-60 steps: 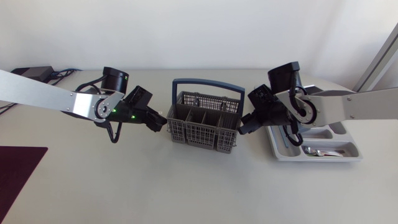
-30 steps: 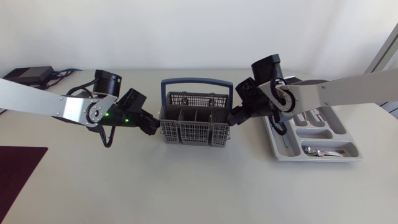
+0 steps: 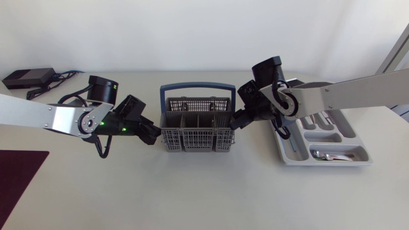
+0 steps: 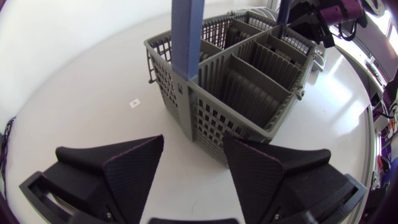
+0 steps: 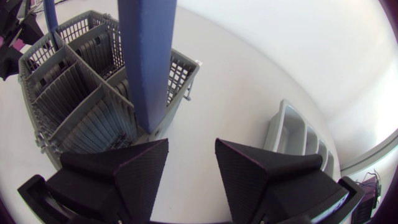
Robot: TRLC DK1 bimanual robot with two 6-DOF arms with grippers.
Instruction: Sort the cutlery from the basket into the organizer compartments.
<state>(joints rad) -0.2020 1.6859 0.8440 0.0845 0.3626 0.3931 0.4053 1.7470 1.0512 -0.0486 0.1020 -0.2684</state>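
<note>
The grey cutlery basket [image 3: 195,126] with a blue handle [image 3: 197,87] stands mid-table; its compartments look empty in both wrist views. My left gripper [image 3: 155,134] is open at the basket's left end, and in the left wrist view the basket's corner [image 4: 214,134] lies just ahead of its spread fingers [image 4: 134,168]. My right gripper [image 3: 235,121] is open at the basket's right end, with the handle post [image 5: 149,62] just ahead of its fingers [image 5: 245,168]. The grey organizer [image 3: 326,163] lies at the right, with spoons [image 3: 329,155] in its front compartment.
A black power brick [image 3: 25,78] with cables sits at the back left. A dark maroon mat [image 3: 19,172] lies at the table's front left edge. The organizer's edge [image 5: 292,134] shows beyond my right gripper.
The basket has slid to the left and turned square to the table. Both arms moved left with it, each gripper staying at its end of the basket.
</note>
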